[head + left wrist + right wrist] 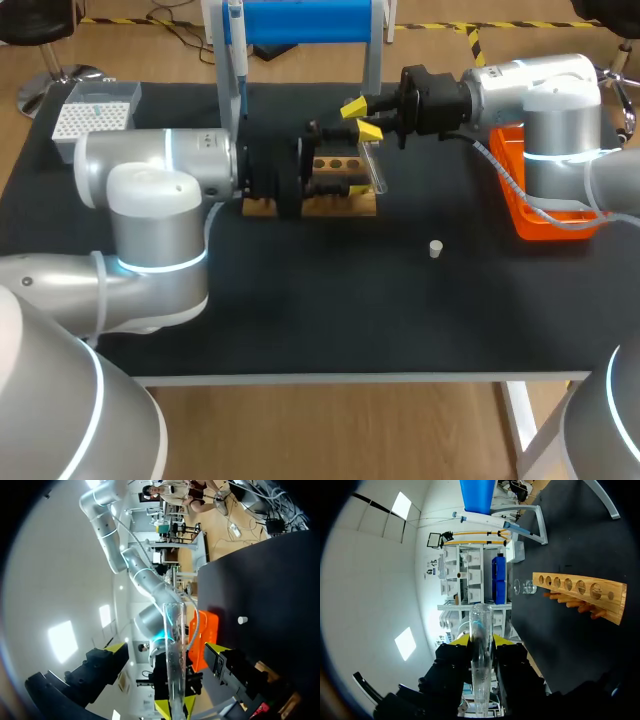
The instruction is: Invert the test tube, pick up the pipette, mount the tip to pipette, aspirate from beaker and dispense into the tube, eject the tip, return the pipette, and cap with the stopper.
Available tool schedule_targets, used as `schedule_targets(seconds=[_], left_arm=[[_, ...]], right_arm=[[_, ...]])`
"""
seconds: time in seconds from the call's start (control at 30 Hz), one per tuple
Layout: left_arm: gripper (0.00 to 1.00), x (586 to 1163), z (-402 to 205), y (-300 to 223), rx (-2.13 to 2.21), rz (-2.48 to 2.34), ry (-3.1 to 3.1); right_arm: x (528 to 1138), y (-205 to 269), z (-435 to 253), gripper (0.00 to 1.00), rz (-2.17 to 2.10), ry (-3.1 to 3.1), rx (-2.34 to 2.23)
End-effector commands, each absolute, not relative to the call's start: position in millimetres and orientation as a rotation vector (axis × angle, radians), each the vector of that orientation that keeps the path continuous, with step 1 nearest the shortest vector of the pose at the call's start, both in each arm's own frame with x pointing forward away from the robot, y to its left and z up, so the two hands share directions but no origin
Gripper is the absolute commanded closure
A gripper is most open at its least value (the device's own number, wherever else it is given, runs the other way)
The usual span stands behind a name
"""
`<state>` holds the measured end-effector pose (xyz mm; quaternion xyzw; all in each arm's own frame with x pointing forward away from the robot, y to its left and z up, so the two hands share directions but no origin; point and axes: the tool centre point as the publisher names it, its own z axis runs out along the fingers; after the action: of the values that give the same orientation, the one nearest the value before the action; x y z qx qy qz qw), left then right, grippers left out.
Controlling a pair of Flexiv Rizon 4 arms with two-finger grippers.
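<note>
- Head view: right gripper (pixel 362 118) is clamped on the glass test tube (pixel 372 165), which sticks out past its jaws close to the wooden rack (pixel 345 205). The stopper (pixel 435 248) sits well away from both.
- Left wrist view: left gripper (pixel 167 648) is spread wide, with the tube running between its fingers and touching neither, as far as I can tell. I'd centre it first, then squeeze gently mid-body, since glass slips.
- Right wrist view: the tube is pinched between the jaws and pokes out ahead, with the rack off to one side. Don't release until the other gripper really has it, and flip well clear of the rack.
</note>
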<state>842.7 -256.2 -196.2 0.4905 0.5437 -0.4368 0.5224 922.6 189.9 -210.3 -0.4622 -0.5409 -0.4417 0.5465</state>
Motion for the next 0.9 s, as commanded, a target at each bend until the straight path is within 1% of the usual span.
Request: schedule_targets(seconds=[0.03,0.07,0.17,0.3,0.43,0.67,0.73,0.77,0.8,0.83,0.87,0.9], left_arm=[[0.02,842.0,-198.4,-260.6,1.162,-1.029,1.292],[0.02,842.0,-198.4,-260.7,1.161,-1.028,1.288],[0.08,841.7,-197.7,-260.3,1.164,-1.012,1.288],[0.14,840.5,-198.5,-261.6,1.157,-1.010,1.283],[0.12,839.3,-200.0,-262.8,1.149,-1.013,1.279],[0.20,837.2,-201.7,-264.6,1.124,-1.017,1.273],[0.28,836.5,-202.3,-264.4,1.120,-1.018,1.270],[0.28,836.4,-202.4,-264.4,1.119,-1.018,1.270],[0.36,836.3,-202.4,-264.4,1.119,-1.018,1.270],[0.49,836.3,-202.5,-264.4,1.119,-1.018,1.270],[0.54,836.2,-202.5,-264.3,1.119,-1.018,1.270],[0.54,836.1,-202.5,-264.2,1.119,-1.018,1.270]], right_arm=[[922.2,189.0,-209.2,1.00,-1.046,-1.285,-1.098],[922.2,189.0,-209.2,1.00,-1.046,-1.285,-1.098],[922.2,189.0,-209.2,1.00,-1.046,-1.285,-1.098],[922.2,189.0,-209.2,1.00,-1.046,-1.285,-1.098],[922.2,189.0,-209.2,1.00,-1.046,-1.285,-1.098],[922.2,189.0,-209.2,1.00,-1.046,-1.285,-1.098],[922.2,189.0,-209.2,1.00,-1.046,-1.285,-1.098],[922.2,189.0,-209.2,1.00,-1.046,-1.285,-1.098],[922.2,189.0,-209.2,1.00,-1.046,-1.285,-1.098],[922.2,189.0,-209.2,1.00,-1.046,-1.285,-1.098],[922.2,189.0,-209.2,1.00,-1.046,-1.285,-1.098],[922.2,189.0,-209.2,1.00,-1.046,-1.285,-1.098]])
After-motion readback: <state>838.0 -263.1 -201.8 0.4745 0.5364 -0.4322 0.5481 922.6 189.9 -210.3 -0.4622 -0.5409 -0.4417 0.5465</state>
